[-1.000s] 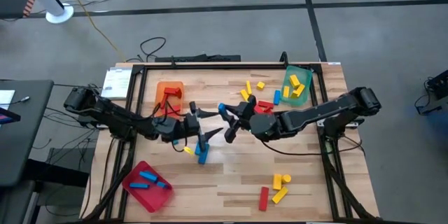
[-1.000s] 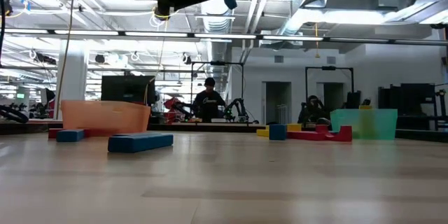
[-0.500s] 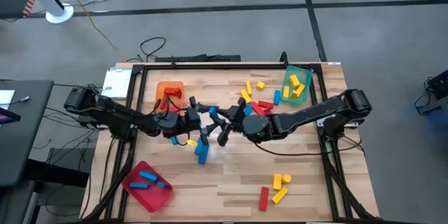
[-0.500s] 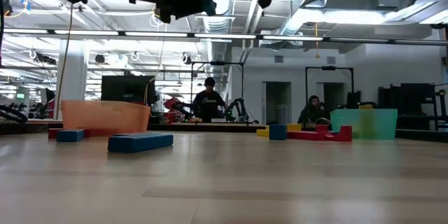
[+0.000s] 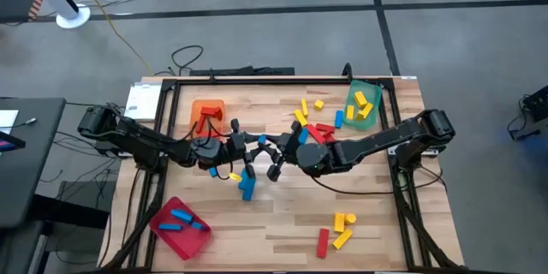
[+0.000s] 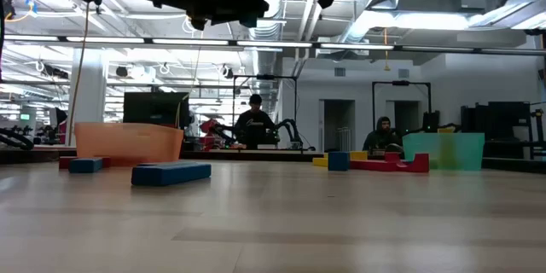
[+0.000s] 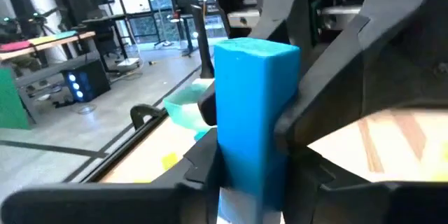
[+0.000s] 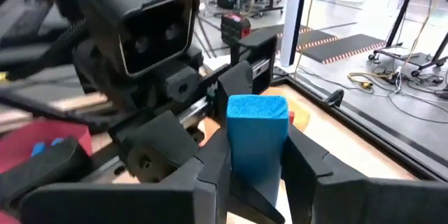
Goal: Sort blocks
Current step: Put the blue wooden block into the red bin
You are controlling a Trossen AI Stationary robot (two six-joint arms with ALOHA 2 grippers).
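right now the whole move turns on one blue block (image 7: 253,122) held in the air over the middle of the table (image 5: 282,223), where your two grippers meet tip to tip; the block's long axis runs lengthwise out of the fingers, one end seated in the right gripper (image 8: 255,171), the other reaching into the left gripper (image 7: 241,175). in each wrist view the fingers press both flanks of the block, so you have both grippers closed on it — a handover, i judge, with neither arm nearer than the other. the red tray (image 5: 181,227) holding blue blocks sits at the left arm's side, well apart; the orange tray (image 5: 206,111) lies just behind the left gripper, the green tray (image 5: 363,103) far on the right. more blue blocks lie on the table directly beneath the grippers — mind them if you lower; a loose red and yellow cluster (image 5: 315,124) rests beside the right forearm.
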